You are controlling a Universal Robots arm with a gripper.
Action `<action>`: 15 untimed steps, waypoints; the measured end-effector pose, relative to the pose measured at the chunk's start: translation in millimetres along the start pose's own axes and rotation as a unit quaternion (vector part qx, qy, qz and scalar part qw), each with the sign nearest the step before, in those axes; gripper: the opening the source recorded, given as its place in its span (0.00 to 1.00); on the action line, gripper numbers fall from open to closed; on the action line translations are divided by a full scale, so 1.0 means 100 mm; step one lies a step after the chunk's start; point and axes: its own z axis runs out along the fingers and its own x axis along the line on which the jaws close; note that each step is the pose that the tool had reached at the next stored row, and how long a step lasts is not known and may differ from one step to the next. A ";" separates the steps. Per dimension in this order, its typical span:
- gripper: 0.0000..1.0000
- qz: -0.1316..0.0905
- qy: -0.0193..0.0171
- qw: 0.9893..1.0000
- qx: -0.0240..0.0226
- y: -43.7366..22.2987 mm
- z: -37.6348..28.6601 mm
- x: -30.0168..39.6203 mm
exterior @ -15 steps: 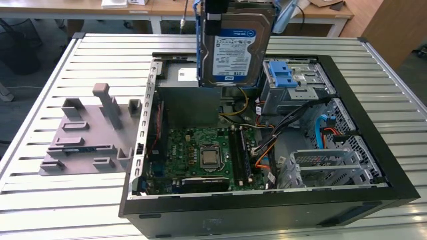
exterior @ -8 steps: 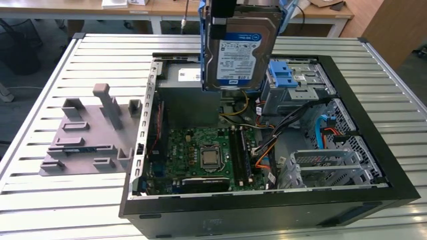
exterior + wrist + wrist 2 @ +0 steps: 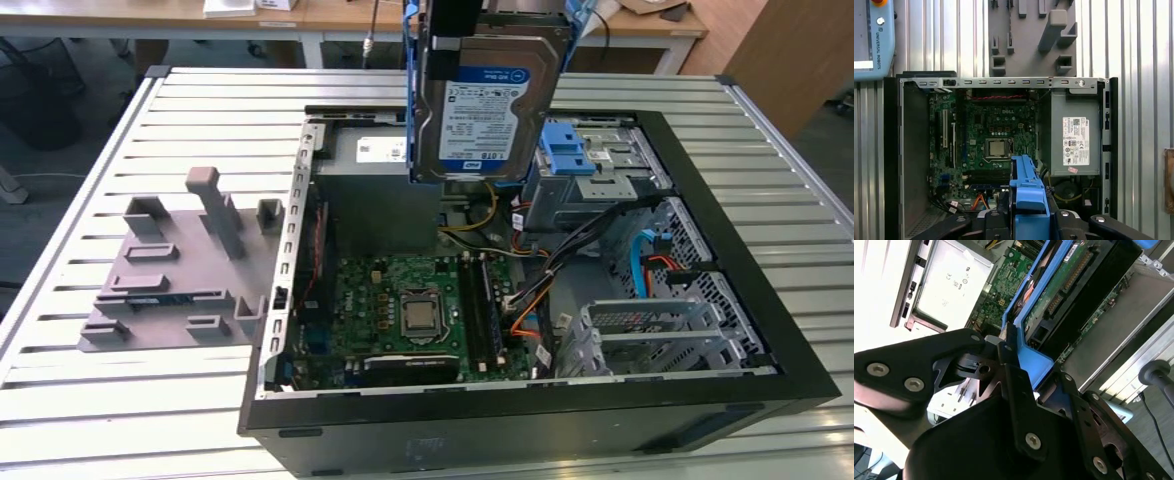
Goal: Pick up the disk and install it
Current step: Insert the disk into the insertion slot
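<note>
Directly above the open black computer case, the black metal gripper is clenched on the blue plastic bracket at the upper edge of the disk, a flat rectangular silver hard drive with a blue-and-white label. The disk hangs upright over the case interior, clear of its rim.

Handling assessment: the unit is likely rigid, dense for its size and shock-sensitive, and the bracket probably flexes slightly. Take hold at the bracket edges, not on the exposed green circuit board.

Inside the case lie the green motherboard, the grey power supply box and the blue-latched grey metal drive cage. Beside the case, a grey moulded fixture plate rests on the slatted metal table.
</note>
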 end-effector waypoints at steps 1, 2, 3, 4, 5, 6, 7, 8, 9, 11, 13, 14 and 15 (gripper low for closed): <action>0.36 0.000 0.000 1.000 0.000 0.000 0.000 0.000; 0.36 0.000 0.000 1.000 0.000 -0.001 0.000 0.000; 0.36 0.000 0.000 1.000 0.000 -0.001 0.000 0.000; 0.36 0.000 0.000 1.000 0.000 -0.001 0.000 0.000; 0.36 0.000 0.000 1.000 0.000 -0.002 0.000 0.000; 0.36 0.000 0.000 1.000 0.000 -0.002 0.000 0.000; 0.36 0.000 0.000 1.000 0.000 -0.002 0.000 0.002; 0.36 0.000 0.000 1.000 0.000 -0.002 0.000 0.006; 0.36 0.000 0.000 1.000 0.000 -0.003 0.000 0.010; 0.36 0.000 0.000 1.000 0.000 -0.003 -0.001 0.026; 0.36 0.000 0.001 1.000 0.000 -0.004 -0.001 0.056; 0.36 0.000 0.001 1.000 0.000 -0.004 -0.002 0.077; 0.36 0.000 0.001 1.000 0.000 -0.005 -0.001 0.108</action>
